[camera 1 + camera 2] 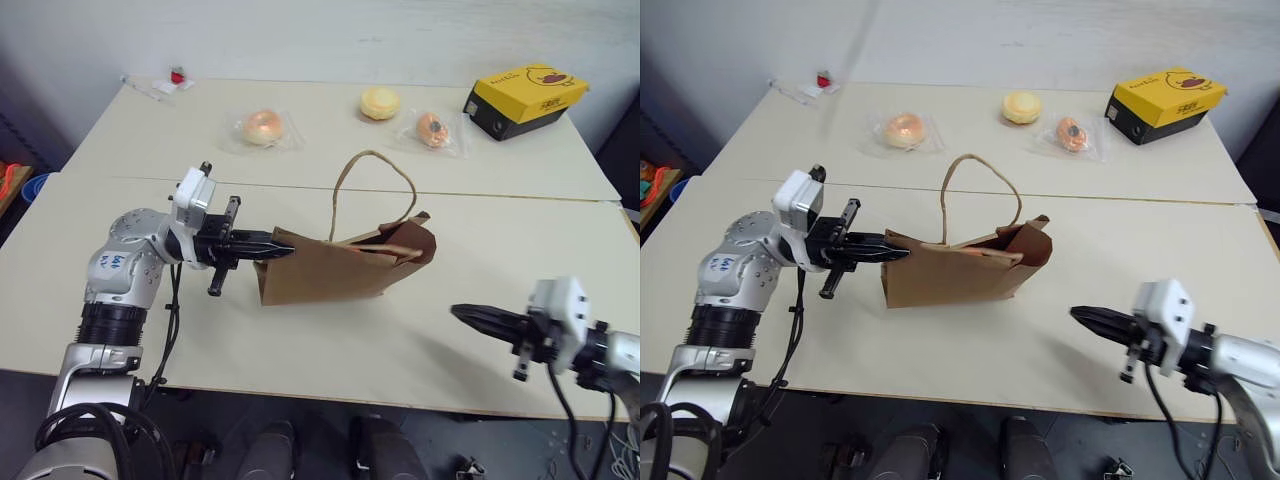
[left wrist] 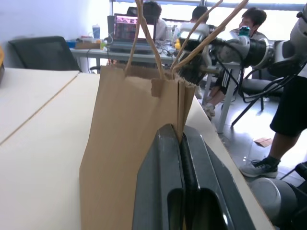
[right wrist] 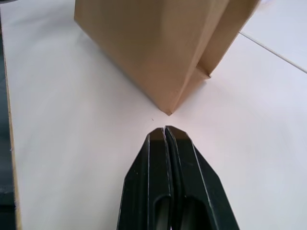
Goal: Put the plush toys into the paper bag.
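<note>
The brown paper bag (image 1: 330, 268) stands on the table (image 1: 300, 340), near the middle, with its mouth facing up and its loop handles (image 1: 372, 190) sticking up above it. The left end effector (image 1: 283, 246) has its two black fingers pressed together on the bag's top edge at the left corner, so it is holding the bag there (in the left wrist view a thin bit of paper sits pinched between the fingers (image 2: 165, 182)). The right end effector (image 1: 460, 312) is over the table on the right, well apart from the bag, and its fingers are squeezed tight together with nothing in them. It points toward the bag. A bit of something orange-red, likely a plush toy, shows inside the bag's mouth. At the far side of the table lie two wrapped buns (image 1: 262, 127) (image 1: 432, 128), one bare yellow bun (image 1: 380, 101) between them, and a yellow-and-black box (image 1: 525, 98) in the far right corner. A small red thing (image 1: 178, 76) sits in the far left corner.
</note>
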